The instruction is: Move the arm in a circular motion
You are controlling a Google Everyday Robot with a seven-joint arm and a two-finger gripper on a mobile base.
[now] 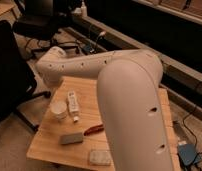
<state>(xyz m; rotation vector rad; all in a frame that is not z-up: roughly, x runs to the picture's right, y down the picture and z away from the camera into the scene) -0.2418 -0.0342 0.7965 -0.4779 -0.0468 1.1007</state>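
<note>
The arm (pixel 129 105) is a very large cream-white tube with small dark screw holes. Its thick near segment fills the right half of the camera view. A thinner segment (pixel 84 65) reaches left over the far edge of the wooden table (pixel 49 145) and ends in a rounded joint (pixel 51 64). The gripper is not in view; I see no fingers anywhere past that joint.
On the table lie a white cup (pixel 59 110), a white bottle on its side (pixel 72 106), a red object (pixel 93 130), a grey block (pixel 71 138) and a pale packet (pixel 99 157). Dark office chairs (pixel 9 75) stand to the left. A blue device (pixel 189 152) lies on the floor at right.
</note>
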